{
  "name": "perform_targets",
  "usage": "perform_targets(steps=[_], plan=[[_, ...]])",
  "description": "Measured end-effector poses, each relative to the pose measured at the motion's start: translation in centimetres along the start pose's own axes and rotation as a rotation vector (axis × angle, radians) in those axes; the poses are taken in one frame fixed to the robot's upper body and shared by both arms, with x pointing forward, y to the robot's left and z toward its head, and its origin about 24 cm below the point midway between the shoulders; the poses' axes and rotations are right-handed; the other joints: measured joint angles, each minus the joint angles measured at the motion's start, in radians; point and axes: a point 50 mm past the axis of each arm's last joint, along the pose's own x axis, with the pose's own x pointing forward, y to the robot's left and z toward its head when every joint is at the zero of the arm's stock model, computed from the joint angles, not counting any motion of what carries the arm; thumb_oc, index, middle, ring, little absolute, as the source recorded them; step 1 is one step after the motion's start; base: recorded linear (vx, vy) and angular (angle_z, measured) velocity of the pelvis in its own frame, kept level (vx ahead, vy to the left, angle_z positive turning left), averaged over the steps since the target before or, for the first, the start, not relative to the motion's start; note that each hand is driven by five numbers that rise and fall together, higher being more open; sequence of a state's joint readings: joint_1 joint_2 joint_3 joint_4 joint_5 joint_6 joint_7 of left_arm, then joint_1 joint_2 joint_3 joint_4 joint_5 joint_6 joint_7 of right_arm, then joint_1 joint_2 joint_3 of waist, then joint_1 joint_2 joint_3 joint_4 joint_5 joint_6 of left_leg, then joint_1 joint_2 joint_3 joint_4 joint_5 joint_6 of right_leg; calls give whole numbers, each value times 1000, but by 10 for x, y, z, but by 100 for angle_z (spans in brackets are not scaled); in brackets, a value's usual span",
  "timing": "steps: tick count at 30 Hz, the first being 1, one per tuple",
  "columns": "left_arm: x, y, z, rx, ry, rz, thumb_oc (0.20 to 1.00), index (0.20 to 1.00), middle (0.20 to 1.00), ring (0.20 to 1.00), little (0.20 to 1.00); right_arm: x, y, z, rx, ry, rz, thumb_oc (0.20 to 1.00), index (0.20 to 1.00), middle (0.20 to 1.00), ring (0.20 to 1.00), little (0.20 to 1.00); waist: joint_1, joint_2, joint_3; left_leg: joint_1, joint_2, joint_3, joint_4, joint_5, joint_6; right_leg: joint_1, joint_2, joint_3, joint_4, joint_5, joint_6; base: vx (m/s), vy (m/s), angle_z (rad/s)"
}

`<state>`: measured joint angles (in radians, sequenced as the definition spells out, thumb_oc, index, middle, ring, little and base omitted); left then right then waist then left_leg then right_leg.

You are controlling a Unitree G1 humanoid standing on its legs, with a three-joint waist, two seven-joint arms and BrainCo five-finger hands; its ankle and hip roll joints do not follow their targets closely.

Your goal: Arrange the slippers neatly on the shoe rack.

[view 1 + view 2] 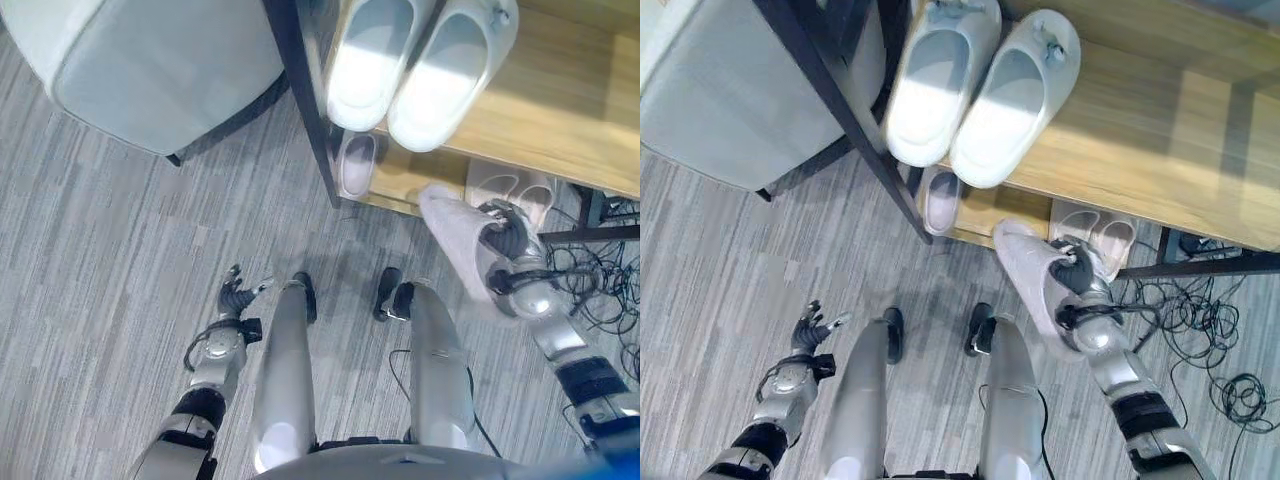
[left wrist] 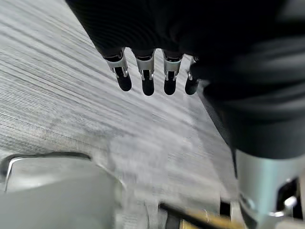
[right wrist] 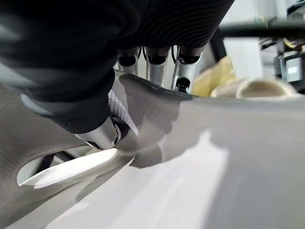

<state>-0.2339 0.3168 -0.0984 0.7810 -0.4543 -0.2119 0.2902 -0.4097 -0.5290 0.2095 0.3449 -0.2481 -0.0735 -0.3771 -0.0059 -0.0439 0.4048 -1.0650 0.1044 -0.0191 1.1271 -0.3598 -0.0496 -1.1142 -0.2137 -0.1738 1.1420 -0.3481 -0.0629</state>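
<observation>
My right hand (image 1: 508, 248) is shut on a pale grey-pink slipper (image 1: 452, 238), held off the floor in front of the shoe rack's lower shelf (image 1: 400, 185). In the right wrist view its fingers (image 3: 183, 71) hook over the slipper's (image 3: 200, 171) rim and the thumb presses inside. Two white slippers (image 1: 372, 60) (image 1: 450, 78) lie side by side on the top wooden shelf (image 1: 560, 115). On the lower shelf sit a single pale slipper (image 1: 358, 162) and a beige pair (image 1: 518, 190). My left hand (image 1: 236, 296) hangs open over the carpet at lower left, its fingers (image 2: 147, 82) straight.
The rack's black corner post (image 1: 305, 100) runs down its left side. A light grey upholstered seat (image 1: 150, 60) stands to the left of the rack. Grey carpet (image 1: 100, 280) spreads in front of both.
</observation>
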Motion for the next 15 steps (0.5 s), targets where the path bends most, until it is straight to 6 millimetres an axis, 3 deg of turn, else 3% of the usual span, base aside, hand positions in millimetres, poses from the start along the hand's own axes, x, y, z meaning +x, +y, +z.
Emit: perform_targets(steps=[2,4,6,9,10,11,12,15], plan=[[5,-7,10,3,-32,-21,1000,1000,1000,1000,1000,24,-14,26,0,-83,-73,200,200,200,200,200,-1,27,-22,-139,2,-24,143,-45,11,-126,2,6,117,-34,-18,3,19,-15],[5,-13,24,-54,-79,-40,1000,1000,1000,1000,1000,46,-43,54,-3,-178,-196,200,200,200,200,200,10,54,-53,-323,5,-47,318,-91,6,-308,-4,25,271,-59,-17,114,19,-10],[10,-13,40,-131,-118,-3,1000,1000,1000,1000,1000,63,-74,55,-1,-143,-326,200,200,200,200,200,26,75,-65,-483,-9,-56,513,-143,8,-471,-34,58,463,-106,-22,171,35,8],[9,0,36,-167,-101,72,1000,1000,1000,1000,1000,68,-99,60,-29,-166,-412,200,200,200,200,200,36,91,-77,-579,-20,-56,649,-188,22,-574,-49,91,591,-133,-13,158,12,-3],[7,6,31,-158,-90,92,1000,1000,1000,1000,1000,68,-100,59,-35,-162,-420,200,200,200,200,200,42,95,-89,-597,-23,-61,703,-209,23,-591,-53,99,645,-159,6,177,-3,13],[4,12,27,-152,-91,106,1000,1000,1000,1000,1000,68,-105,55,-52,-151,-433,200,200,200,200,200,39,105,-110,-617,-33,-71,791,-256,29,-612,-65,115,732,-191,-16,137,-20,13],[3,15,27,-165,-94,125,1000,1000,1000,1000,1000,69,-108,52,-62,-136,-442,200,200,200,200,200,44,107,-121,-629,-36,-71,843,-282,34,-627,-70,128,784,-219,-14,127,-12,13],[6,27,24,-196,-62,196,1000,1000,1000,1000,1000,78,-100,48,-91,-91,-408,200,200,200,200,200,49,110,-122,-626,-44,-71,934,-330,32,-634,-70,159,872,-252,8,129,5,-3]])
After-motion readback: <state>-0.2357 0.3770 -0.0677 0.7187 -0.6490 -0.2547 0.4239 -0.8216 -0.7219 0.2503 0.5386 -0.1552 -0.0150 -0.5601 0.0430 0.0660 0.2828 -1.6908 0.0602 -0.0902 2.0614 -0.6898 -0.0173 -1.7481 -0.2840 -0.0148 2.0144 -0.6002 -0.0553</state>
